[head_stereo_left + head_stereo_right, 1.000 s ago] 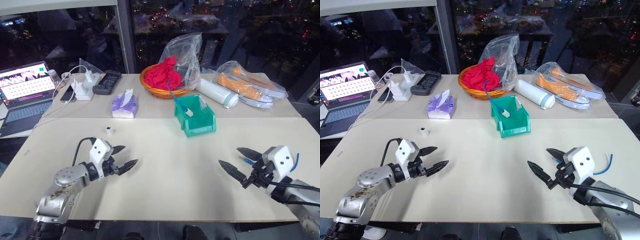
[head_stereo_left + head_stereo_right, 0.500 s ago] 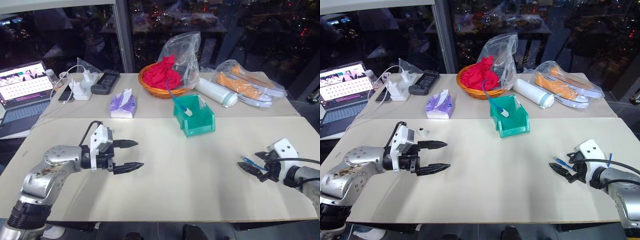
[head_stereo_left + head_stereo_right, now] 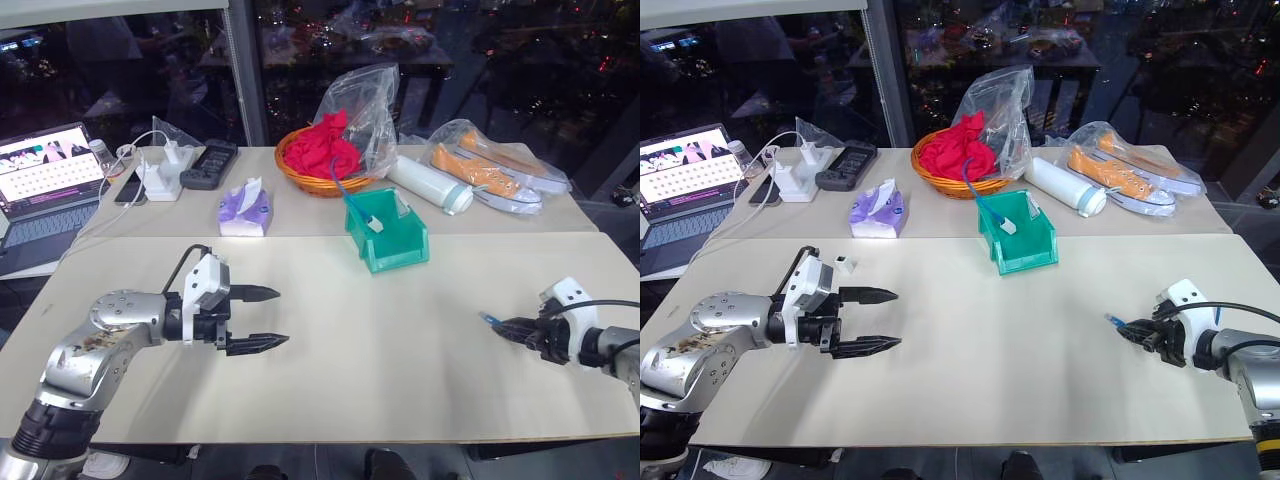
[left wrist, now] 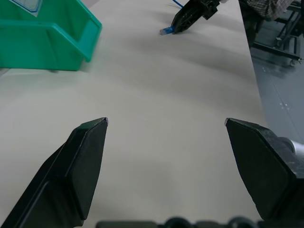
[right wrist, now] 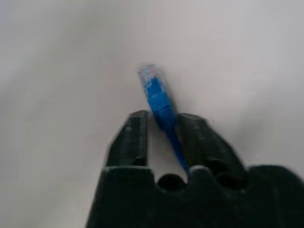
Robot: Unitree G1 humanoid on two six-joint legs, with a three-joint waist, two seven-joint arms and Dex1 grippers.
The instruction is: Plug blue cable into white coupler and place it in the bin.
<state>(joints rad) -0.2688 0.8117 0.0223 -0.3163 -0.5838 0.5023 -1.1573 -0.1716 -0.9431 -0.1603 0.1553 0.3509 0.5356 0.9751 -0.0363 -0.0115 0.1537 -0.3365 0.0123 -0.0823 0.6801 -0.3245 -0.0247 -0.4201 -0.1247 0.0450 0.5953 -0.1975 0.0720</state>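
At table's right edge, right gripper (image 3: 1148, 333) clamping blue cable (image 5: 158, 99); next: carrying plug toward white coupler (image 3: 843, 264), left gripper (image 3: 878, 320) gaping.

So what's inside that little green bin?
The bin holds a small white block with a blue cable running up out of it toward the orange basket. Its front wall hides the bottom, so anything lying lower can't be seen.
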